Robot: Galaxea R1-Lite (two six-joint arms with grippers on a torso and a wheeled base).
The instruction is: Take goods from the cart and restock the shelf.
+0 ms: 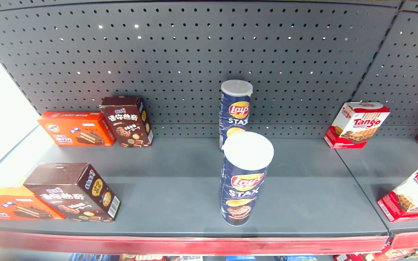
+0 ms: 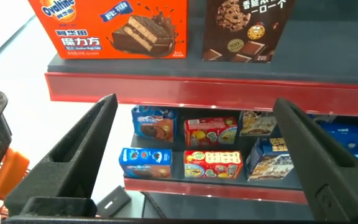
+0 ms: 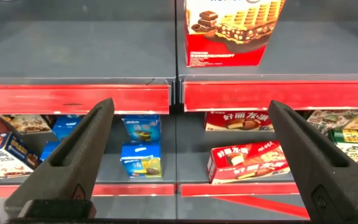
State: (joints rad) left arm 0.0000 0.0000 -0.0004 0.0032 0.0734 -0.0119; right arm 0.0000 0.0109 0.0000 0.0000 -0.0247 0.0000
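Shelf has chip cans queued front edge to back, labels out for shoppers probably; left gripper, right gripper both wide, empty.

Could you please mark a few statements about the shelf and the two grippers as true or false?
1. The front can and the rear can both stand upright on the shelf. True.
2. The front can has no lid. False: its white lid is on.
3. The left gripper holds a box. False: it is open and empty.
4. The right gripper is open. True.
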